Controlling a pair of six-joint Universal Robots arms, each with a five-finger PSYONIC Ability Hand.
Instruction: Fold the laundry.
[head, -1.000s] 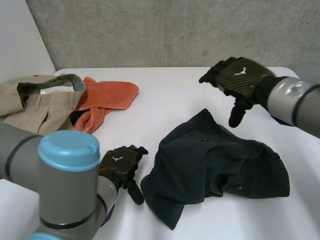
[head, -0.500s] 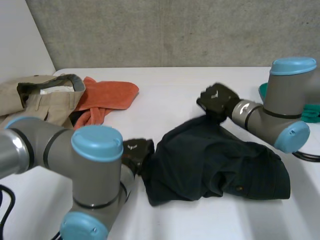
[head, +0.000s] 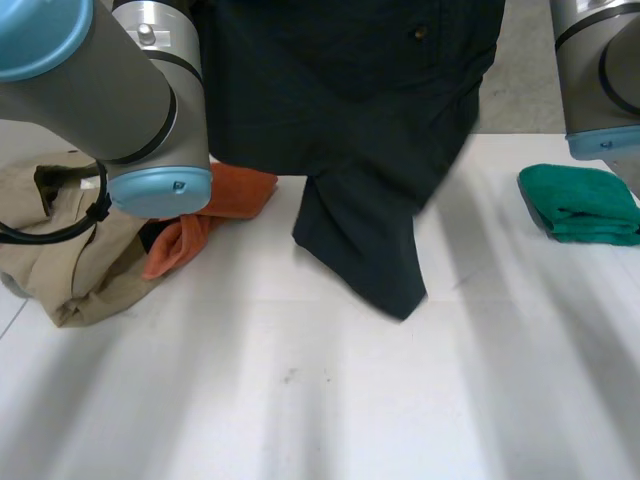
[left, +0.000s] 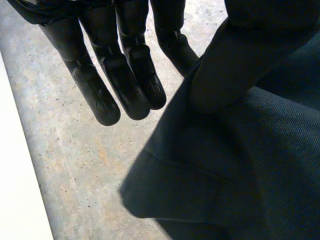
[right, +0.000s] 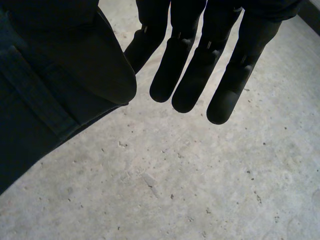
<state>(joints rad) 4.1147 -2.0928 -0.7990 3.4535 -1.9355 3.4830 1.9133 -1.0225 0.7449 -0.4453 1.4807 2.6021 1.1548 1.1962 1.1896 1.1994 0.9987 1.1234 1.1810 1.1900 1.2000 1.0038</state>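
A dark navy garment (head: 360, 150) hangs in the air between my two raised arms, its lowest tip just above the white table (head: 330, 400). In the left wrist view my left hand (left: 125, 75) has straight fingers, and the garment (left: 240, 165) is wrapped over the thumb and pinched beside them. In the right wrist view my right hand (right: 200, 65) also keeps its fingers straight, with an edge of the garment (right: 45, 90) gripped at the thumb side. My left arm (head: 130, 90) and right arm (head: 600, 70) stand high at either side.
Beige trousers (head: 70, 240) lie crumpled at the table's left with an orange cloth (head: 215, 200) beside them. A folded green cloth (head: 580, 205) sits at the right. A concrete wall stands behind the table.
Both hands came down onto the dark garment, closed on it and lifted it off the table. It now hangs between the raised arms.
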